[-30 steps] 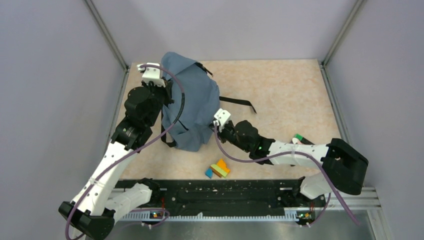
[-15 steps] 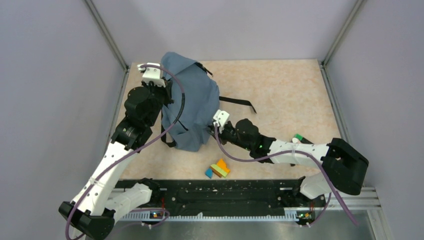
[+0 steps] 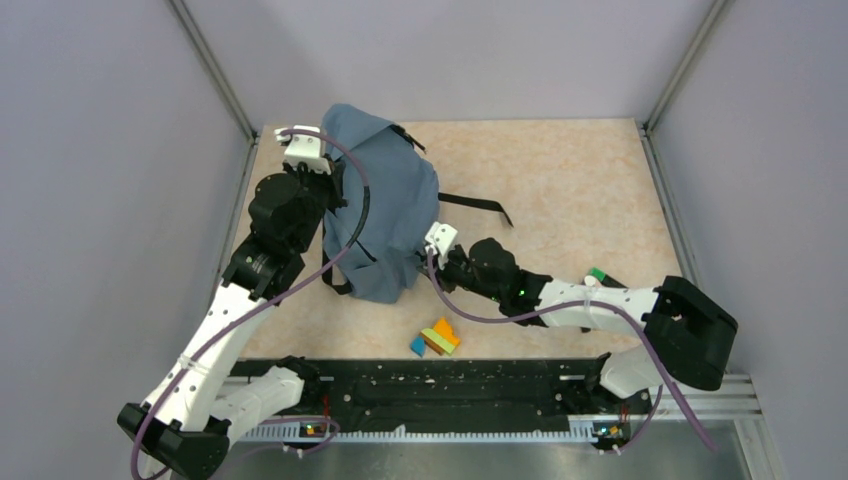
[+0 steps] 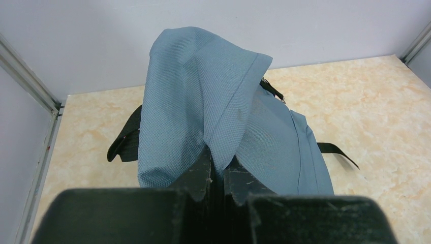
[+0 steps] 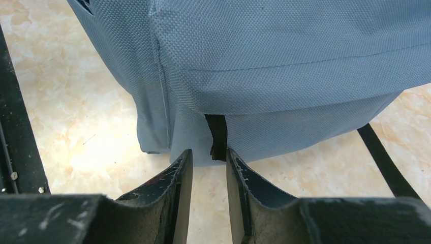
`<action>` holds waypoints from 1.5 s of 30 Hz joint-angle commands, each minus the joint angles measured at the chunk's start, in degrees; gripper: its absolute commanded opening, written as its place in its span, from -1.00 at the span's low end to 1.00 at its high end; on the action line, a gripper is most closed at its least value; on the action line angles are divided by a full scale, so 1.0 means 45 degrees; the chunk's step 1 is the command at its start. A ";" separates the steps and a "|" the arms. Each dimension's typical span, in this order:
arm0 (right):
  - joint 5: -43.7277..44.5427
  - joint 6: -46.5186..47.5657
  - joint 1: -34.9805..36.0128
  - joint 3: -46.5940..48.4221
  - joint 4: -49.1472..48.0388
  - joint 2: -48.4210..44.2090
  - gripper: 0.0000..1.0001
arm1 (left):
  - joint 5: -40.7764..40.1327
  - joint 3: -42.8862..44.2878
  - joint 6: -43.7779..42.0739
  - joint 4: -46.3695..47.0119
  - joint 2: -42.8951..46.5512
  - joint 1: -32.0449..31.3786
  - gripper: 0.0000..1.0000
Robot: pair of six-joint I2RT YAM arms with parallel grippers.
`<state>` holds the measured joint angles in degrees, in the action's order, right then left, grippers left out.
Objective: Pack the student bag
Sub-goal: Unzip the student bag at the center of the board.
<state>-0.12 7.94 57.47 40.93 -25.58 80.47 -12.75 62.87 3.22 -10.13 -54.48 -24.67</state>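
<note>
The student bag (image 3: 385, 200) is a slate-blue fabric backpack, slumped at the back left of the table with black straps (image 3: 475, 205) trailing to its right. My left gripper (image 3: 335, 195) is shut on a fold of the bag's fabric (image 4: 203, 101) and holds that flap raised; the cloth runs down between the closed jaws of the left gripper (image 4: 217, 165). My right gripper (image 3: 425, 262) sits low at the bag's near right edge. Its jaws (image 5: 208, 155) stand slightly open, and a short black tab (image 5: 217, 137) of the bag (image 5: 284, 61) hangs just between the tips, not clamped.
A small pile of coloured flat pieces (image 3: 436, 338), orange, green and blue, lies on the table near the front rail (image 3: 450, 385). A green object (image 3: 597, 273) shows beside the right arm. A black strap (image 5: 383, 160) lies on the table right of my right fingers. Grey walls enclose the table.
The right gripper's jaws have parted and it has edged slightly down and toward the front. The left gripper and the raised flap have not moved.
</note>
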 commanded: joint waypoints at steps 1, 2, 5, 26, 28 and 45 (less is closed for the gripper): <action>-0.0007 0.0070 -0.0222 0.0319 -0.0130 -0.0507 -0.40 | -0.0225 0.0055 -0.0098 0.0807 0.0290 0.0208 -0.90; -0.0012 0.0070 -0.0239 0.0344 -0.0134 -0.0490 -0.41 | -0.0222 0.0057 -0.0092 0.0806 0.0290 0.0208 -0.89; -0.0012 0.0080 -0.0318 0.0481 -0.0140 -0.0460 -0.41 | -0.0206 0.0061 -0.0082 0.0801 0.0256 0.0208 -0.89; 0.1047 -0.0186 -0.0605 0.0714 -0.0513 -0.0491 -1.00 | -0.0188 0.0089 -0.0048 0.0769 0.0193 0.0209 -0.88; 0.1401 -0.0399 -0.0713 0.0846 -0.0535 -0.0433 -1.00 | -0.0182 0.0080 -0.0039 0.0767 0.0210 0.0223 -0.88; 0.1730 -0.2275 -0.2634 0.1961 -0.1485 0.1148 -1.00 | -0.0132 0.0085 -0.0011 0.0747 0.0252 0.0227 -0.88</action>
<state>5.98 0.14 48.42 46.30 -28.64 83.40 -12.21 62.87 3.27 -10.17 -54.48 -24.40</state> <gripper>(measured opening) 0.003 0.063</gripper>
